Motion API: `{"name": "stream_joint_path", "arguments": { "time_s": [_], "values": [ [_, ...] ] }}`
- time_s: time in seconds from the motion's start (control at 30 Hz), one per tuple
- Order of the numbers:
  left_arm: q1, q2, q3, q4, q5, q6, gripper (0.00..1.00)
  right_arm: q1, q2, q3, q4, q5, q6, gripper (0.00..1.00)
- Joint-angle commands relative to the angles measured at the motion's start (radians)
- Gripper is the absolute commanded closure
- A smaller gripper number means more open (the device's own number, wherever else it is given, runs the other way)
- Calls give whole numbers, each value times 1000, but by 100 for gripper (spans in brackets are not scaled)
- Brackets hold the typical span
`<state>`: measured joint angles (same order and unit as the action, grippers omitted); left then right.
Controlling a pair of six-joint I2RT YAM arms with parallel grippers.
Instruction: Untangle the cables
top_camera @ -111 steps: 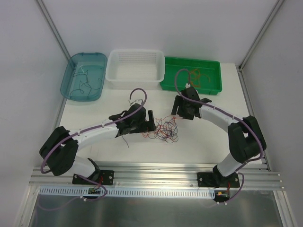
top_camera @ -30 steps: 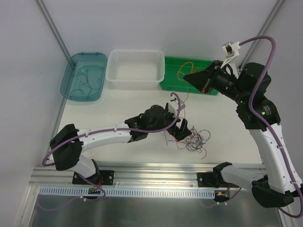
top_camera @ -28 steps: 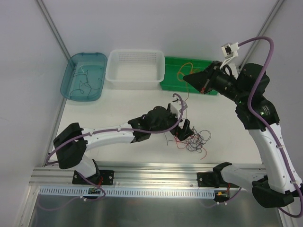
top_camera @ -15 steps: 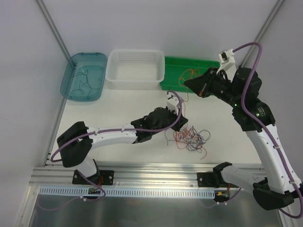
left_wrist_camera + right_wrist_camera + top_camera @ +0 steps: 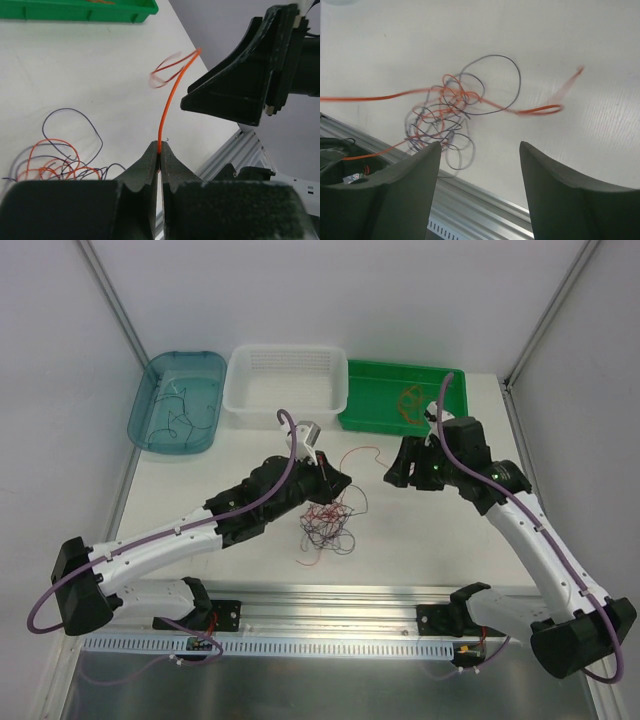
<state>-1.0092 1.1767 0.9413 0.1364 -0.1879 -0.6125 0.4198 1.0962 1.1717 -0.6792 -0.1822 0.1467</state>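
The cables [image 5: 325, 525] lie as a small tangle of orange-red, black and dark grey loops on the white table, in front of both arms. My left gripper [image 5: 335, 480] hangs high above the tangle, shut on one orange cable [image 5: 167, 105] that rises from its tips [image 5: 159, 149] and curls toward the right arm. The same strand shows as a blurred loop [image 5: 540, 109] in the right wrist view, beside the tangle [image 5: 445, 120]. My right gripper [image 5: 394, 476] stands open to the right of the tangle, nothing between its fingers [image 5: 415, 180].
Along the back stand a teal bin [image 5: 150, 380] with thin dark cables, a white basket [image 5: 288, 410] and a green tray [image 5: 445, 425] holding orange cables [image 5: 410, 400]. The aluminium rail [image 5: 330, 600] runs along the near table edge.
My left gripper shut on an orange cable and drew back left, dragging the tangle along. My right gripper lifted an orange cable high, then came lower and opened.
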Motion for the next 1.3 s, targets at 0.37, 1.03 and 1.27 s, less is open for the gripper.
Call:
{"name": "stream_joint_path", "arguments": {
  "time_s": [0.37,1.03,1.27],
  "values": [
    [6,-14,-6,-132,-21,-125,100,167,-87,-371,500,-227,21,31],
    [12,-49,27,-218,11,-104,100,244,105,-396,615,-456,-262,34],
    [21,-75,34,-235,19,-102,100,284,160,-423,641,-445,-273,37]
  ]
}}
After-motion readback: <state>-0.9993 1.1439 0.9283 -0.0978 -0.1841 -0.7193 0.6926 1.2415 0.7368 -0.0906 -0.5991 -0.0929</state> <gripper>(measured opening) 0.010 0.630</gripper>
